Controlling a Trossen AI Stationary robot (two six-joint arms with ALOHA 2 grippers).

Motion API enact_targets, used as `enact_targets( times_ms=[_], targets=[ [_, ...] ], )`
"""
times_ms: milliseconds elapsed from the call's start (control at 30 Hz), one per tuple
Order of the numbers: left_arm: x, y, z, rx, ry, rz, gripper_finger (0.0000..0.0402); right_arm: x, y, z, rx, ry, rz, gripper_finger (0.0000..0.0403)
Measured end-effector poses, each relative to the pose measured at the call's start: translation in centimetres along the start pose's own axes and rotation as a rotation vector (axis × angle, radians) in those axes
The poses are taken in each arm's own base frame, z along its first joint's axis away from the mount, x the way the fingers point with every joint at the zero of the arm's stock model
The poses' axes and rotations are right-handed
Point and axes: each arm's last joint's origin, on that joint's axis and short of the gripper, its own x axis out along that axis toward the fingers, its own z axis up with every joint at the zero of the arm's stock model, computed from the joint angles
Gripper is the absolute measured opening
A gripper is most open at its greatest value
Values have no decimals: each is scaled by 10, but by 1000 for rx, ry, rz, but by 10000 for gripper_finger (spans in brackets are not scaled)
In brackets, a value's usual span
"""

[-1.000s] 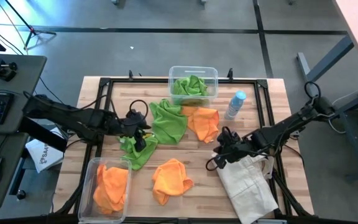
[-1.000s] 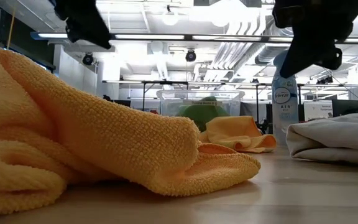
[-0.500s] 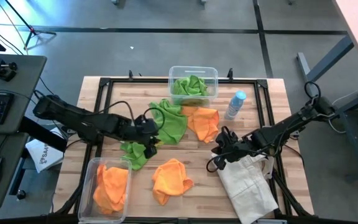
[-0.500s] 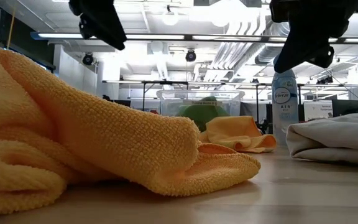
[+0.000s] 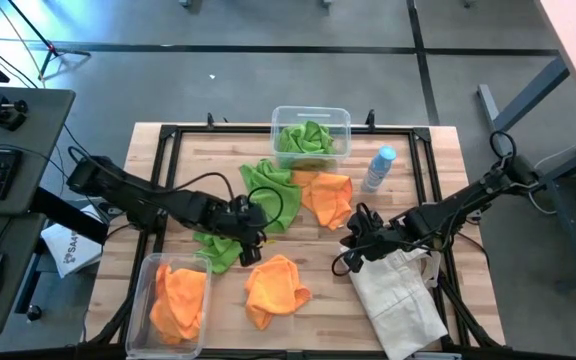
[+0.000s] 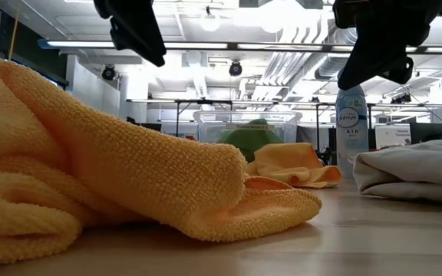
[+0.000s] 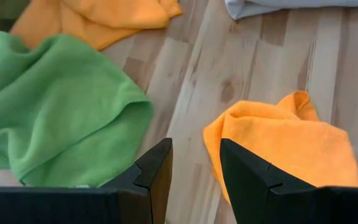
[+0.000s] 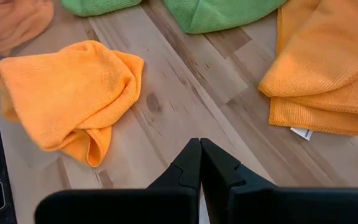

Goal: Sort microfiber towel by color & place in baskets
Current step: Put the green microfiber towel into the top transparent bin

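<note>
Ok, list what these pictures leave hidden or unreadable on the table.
- High view: how many orange towels are in the near basket; they are bunched together.
- Low view: the orange towel up close blocks most of the table; the left arm's end effector is cut off by the top edge.
- Low view: the far basket shows only partly behind that towel, its green contents partly hidden.
- Right wrist view: the tag on the orange towel is too small to read.
</note>
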Motion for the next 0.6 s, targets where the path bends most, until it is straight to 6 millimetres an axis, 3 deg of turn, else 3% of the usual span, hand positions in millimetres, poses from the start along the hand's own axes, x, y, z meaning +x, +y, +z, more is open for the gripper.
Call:
enact_targets(
  times_ms=[167,400,600],
  targets=[
    [3,3,-3,-48,38,26,121,0,0,0,2,0,0,0],
    [5,24,-11,-248,173,137,121,0,0,0,2,0,0,0],
    [21,43,-26,-332,258,191,123,0,0,0,2,1,0,0]
  ],
)
